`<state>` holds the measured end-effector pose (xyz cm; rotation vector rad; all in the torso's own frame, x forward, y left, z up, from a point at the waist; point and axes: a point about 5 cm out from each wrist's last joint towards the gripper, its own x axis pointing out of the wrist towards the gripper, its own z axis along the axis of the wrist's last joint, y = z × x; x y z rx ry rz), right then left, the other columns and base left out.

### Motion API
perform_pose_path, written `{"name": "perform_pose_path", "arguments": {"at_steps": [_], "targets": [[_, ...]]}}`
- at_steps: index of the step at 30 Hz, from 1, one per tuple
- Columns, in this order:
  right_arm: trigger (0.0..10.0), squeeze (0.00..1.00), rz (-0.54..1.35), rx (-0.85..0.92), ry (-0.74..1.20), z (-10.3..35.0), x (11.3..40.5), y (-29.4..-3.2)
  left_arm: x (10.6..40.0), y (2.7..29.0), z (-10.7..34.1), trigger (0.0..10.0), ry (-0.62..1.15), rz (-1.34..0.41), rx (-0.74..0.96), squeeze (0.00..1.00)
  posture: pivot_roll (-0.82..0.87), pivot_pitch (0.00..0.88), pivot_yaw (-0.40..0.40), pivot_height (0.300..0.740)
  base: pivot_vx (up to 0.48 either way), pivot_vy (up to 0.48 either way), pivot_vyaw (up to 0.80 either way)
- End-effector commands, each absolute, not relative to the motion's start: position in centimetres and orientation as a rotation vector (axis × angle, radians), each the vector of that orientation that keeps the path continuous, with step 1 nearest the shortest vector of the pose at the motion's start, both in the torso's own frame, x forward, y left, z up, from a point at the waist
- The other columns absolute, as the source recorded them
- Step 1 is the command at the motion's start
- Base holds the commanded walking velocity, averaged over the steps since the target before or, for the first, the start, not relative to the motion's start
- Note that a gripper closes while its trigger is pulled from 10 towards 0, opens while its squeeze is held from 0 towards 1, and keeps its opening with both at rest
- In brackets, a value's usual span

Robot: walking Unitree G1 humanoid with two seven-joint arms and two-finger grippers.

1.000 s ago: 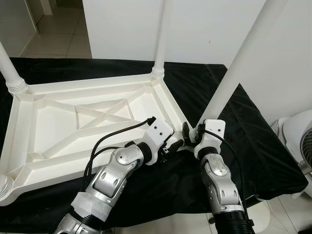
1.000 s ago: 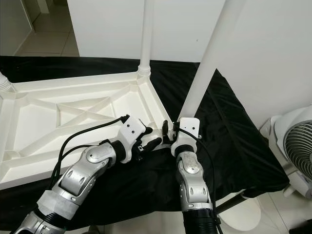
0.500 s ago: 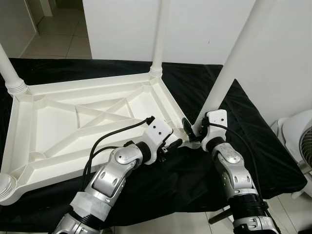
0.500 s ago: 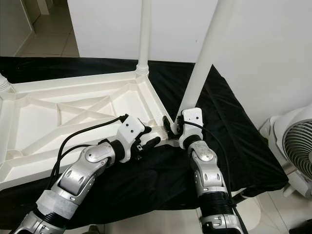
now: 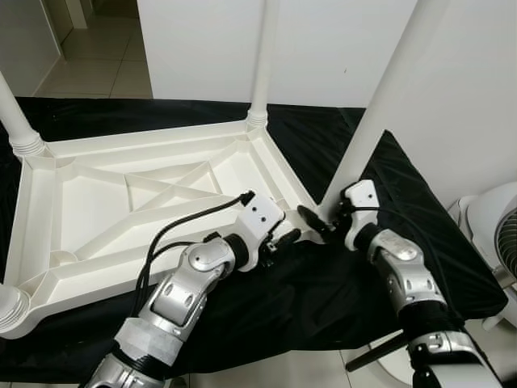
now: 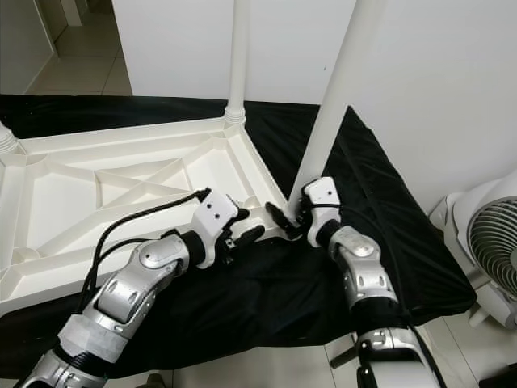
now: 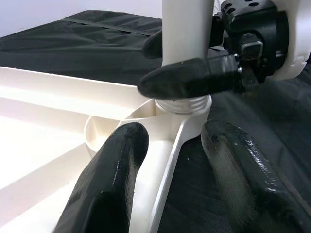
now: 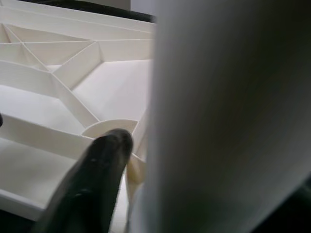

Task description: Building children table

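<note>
— What are the arms doing?

— The left gripper [image 5: 284, 238] reaches to two o'clock, fingers spread, its tips at the corner socket of the upturned table top [image 5: 121, 202] on the black cloth [image 5: 420, 242]. The right gripper [image 5: 317, 220] stands open around the base of the near leg [image 5: 380, 105] from three o'clock.

— Any room?

— Bare cloth lies at four o'clock; a fan [image 5: 497, 226] stands beyond.

— And since before?

— The right forearm has swung outward; the leg still stands in its socket.

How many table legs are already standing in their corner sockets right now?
4: far-left leg, far-right leg, near-right leg between the right gripper's open fingers, and a near-left leg at the frame edge.
</note>
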<state>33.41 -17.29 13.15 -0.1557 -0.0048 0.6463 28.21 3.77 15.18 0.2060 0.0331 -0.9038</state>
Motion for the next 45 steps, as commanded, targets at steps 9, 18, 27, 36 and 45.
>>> {"name": "perform_pose_path", "arguments": {"at_steps": [9, 18, 27, 36, 45], "targets": [[10.0, 0.0, 0.664, -0.143, 0.013, 12.8, 33.7, -17.2, 28.3, 3.5, 15.8, 10.0, 0.014, -0.92, 0.208, 0.0, 0.12, 0.0, -0.065, 0.74, 0.0, 0.0, 0.0], [10.0, 0.0, 0.541, -0.113, -0.021, 12.8, 33.0, -15.7, 28.0, 3.4, 15.7, 10.0, 0.016, -0.922, 0.196, 0.0, 0.11, 0.0, -0.075, 0.74, 0.0, 0.0, 0.0], [10.0, 0.0, 0.302, -0.031, -0.031, 13.0, 31.7, -14.1, 27.8, 3.2, 15.6, 10.0, 0.019, -0.928, 0.188, 0.0, 0.11, 0.0, -0.073, 0.74, 0.0, 0.0, 0.0], [10.0, 0.0, -0.025, 0.028, 0.058, 12.3, 29.6, -13.3, 27.5, 3.1, 15.5, 10.0, 0.028, -0.932, 0.181, 0.0, 0.11, 0.005, -0.076, 0.74, 0.0, 0.0, 0.0], [10.0, 0.26, -0.022, 0.014, 0.059, 12.8, 29.5, -13.2, 27.4, 3.3, 15.2, 10.0, 0.037, -0.944, 0.185, 0.0, 0.1, 0.0, -0.075, 0.74, 0.0, 0.0, 0.0]]}}
